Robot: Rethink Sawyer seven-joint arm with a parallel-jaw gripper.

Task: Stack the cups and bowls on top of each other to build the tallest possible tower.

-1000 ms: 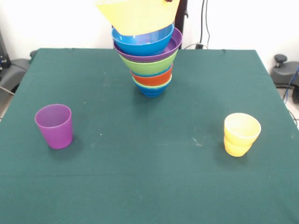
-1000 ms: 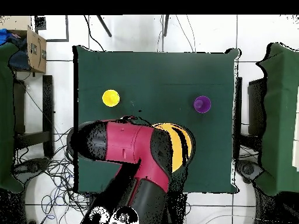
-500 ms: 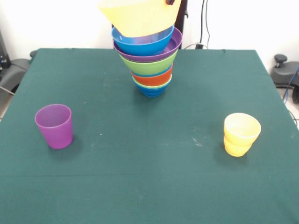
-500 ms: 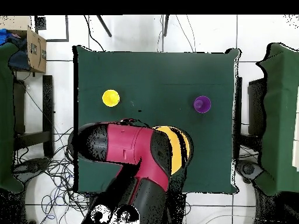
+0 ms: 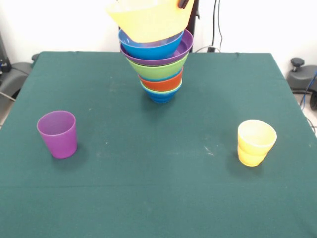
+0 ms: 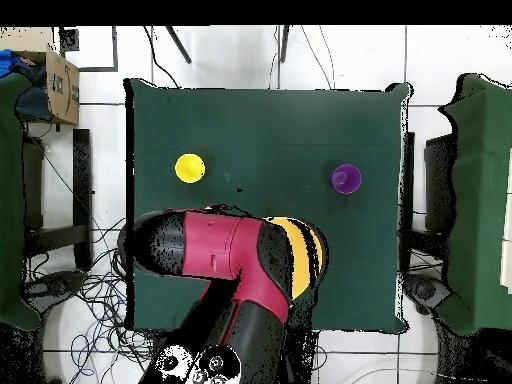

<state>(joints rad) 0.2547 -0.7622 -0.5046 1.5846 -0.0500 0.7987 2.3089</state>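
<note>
Although only a dark tip of the fingers (image 5: 184,3) shows at the top edge of the front view, touching the far right rim of the large yellow bowl (image 5: 148,19), they are clamped on it. That bowl is held tilted over the tower (image 5: 157,64), being lowered onto it, which stands at the tabletop's (image 5: 158,198) far side with its long axis upright, leaning slightly, every bowl mouth up. Below it come a blue bowl (image 5: 148,47), a purple one (image 5: 184,47), green (image 5: 158,69), red-orange (image 5: 161,83) and dark blue (image 5: 161,96) lowest. Overhead, the red arm (image 6: 225,265) hides most of the pile. The purple cup (image 5: 57,134) and yellow cup (image 5: 255,142) stand upright, well apart.
</note>
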